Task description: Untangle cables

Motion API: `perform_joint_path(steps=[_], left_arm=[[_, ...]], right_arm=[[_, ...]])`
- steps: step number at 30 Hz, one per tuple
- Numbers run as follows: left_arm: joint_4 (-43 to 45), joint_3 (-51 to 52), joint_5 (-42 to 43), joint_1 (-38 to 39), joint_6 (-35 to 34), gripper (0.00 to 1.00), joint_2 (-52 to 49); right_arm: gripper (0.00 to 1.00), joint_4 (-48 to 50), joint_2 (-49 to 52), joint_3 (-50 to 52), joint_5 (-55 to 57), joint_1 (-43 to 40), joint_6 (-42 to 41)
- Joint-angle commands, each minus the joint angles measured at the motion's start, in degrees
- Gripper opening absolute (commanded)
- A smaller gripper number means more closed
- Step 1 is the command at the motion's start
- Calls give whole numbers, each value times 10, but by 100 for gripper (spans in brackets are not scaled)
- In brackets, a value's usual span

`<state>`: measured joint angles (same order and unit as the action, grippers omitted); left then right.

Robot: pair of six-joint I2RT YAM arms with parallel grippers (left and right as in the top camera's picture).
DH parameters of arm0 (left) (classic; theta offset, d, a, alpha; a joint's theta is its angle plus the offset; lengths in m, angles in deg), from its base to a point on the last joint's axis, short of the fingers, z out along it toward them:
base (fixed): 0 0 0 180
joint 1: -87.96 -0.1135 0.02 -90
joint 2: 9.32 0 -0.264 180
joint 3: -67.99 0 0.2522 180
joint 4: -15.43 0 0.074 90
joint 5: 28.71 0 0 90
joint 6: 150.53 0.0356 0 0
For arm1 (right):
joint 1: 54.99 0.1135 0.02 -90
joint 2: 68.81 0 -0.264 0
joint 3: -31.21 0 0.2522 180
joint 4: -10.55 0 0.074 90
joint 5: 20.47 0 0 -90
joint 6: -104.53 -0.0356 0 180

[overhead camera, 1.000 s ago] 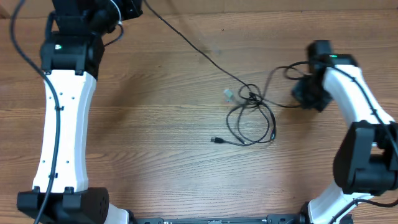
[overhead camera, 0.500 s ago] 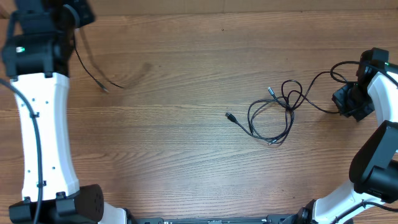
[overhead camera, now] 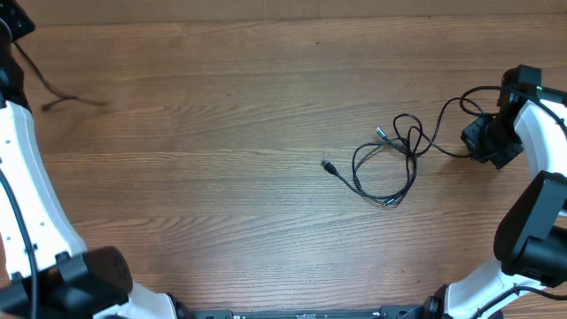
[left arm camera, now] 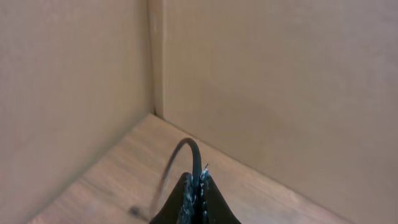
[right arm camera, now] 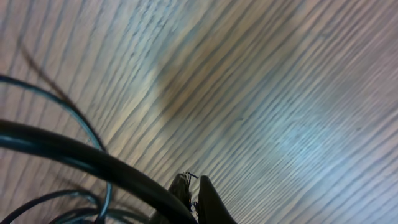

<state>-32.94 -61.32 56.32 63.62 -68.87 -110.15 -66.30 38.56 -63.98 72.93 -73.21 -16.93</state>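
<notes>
Nearest the bases, the left arm (overhead camera: 22,177) stood at the near left corner and reached straight along the left edge of the counter (overhead camera: 221,213). Its wrist was out of the overhead view past the far left corner. The right arm (overhead camera: 542,142) stood folded at the near right corner, its forearm angled inward and its wrist turned toward the middle.

Just inside that wrist, the looped cable (overhead camera: 390,173) lay in a loose coil right of centre. One plug (overhead camera: 328,165) pointed left and a second plug (overhead camera: 379,133) sat on the far side. A strand ran from the coil to the right wrist. The right claw (right arm camera: 196,194) was pinched narrow, low over the wood, gripping that cable at its tips.

Farther off, the left claw (left arm camera: 199,200) was clamped tight on the second cable (left arm camera: 189,152), which arched up toward the corner of two cardboard walls (left arm camera: 280,93). Its free end (overhead camera: 58,103) lay on the far left of the counter.
</notes>
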Motion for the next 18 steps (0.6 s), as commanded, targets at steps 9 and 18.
perform_joint_path(steps=[9, 18], left_arm=[[48, -9, 196, -25, -12, 4, -182], [40, -9, 208, -17, -71, 4, -280]], right_arm=[[5, 4, -1, 0, -50, 31, 1], [8, 8, -1, 0, -50, 40, 1]])
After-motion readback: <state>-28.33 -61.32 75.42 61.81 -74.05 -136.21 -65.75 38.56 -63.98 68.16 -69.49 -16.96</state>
